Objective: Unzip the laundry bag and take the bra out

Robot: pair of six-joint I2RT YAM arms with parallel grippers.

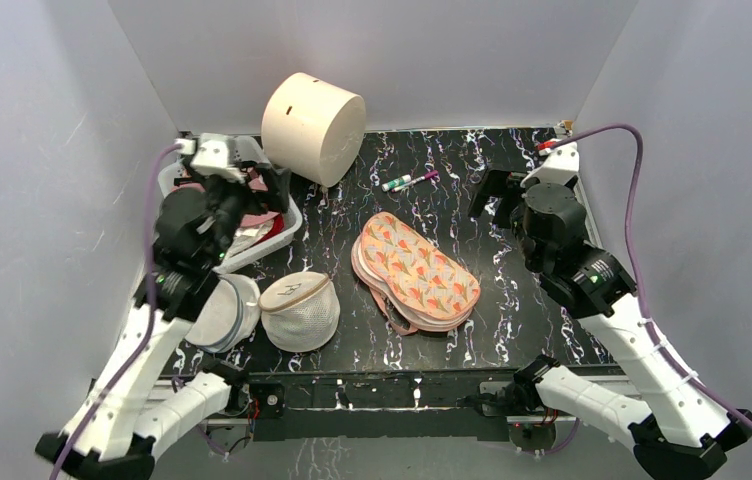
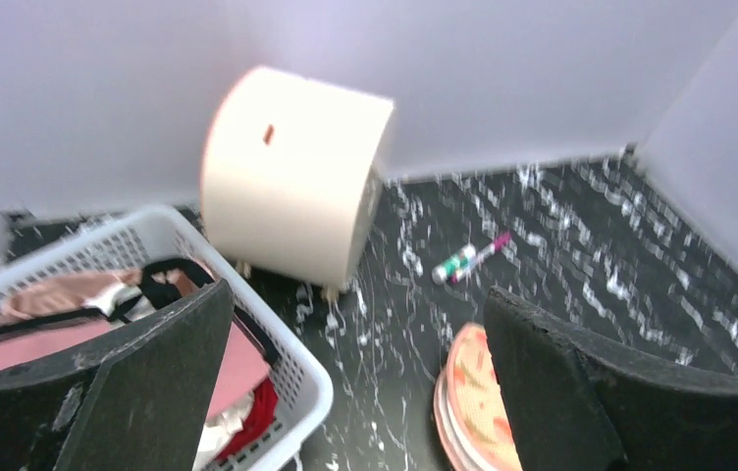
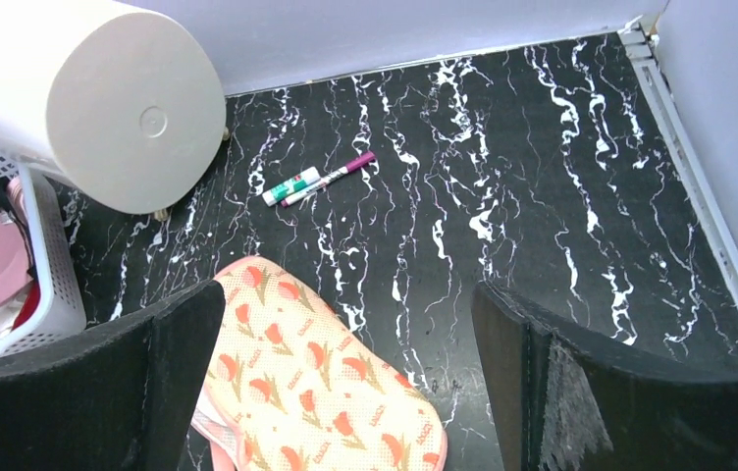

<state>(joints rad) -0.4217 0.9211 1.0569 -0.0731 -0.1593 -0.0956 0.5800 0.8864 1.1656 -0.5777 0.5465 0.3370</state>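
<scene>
The laundry bag (image 1: 415,272) lies flat in the middle of the black marble table, peach with red-orange motifs and pink trim. Pale layered edges show along its near side. It also shows in the left wrist view (image 2: 473,392) and the right wrist view (image 3: 326,383). My left gripper (image 1: 264,188) is open and empty, held above the white basket's right rim (image 2: 360,304). My right gripper (image 1: 492,197) is open and empty, above the table right of the bag's far end (image 3: 345,294). Pink cloth with black straps (image 2: 46,319) lies in the basket; I cannot tell if it is the bra.
A white basket (image 1: 287,225) of pink, red and white cloth stands at the left. A cream cylinder (image 1: 312,127) lies at the back. Two markers (image 1: 409,181) lie behind the bag. Two white mesh dome bags (image 1: 299,310) (image 1: 224,312) sit at the front left.
</scene>
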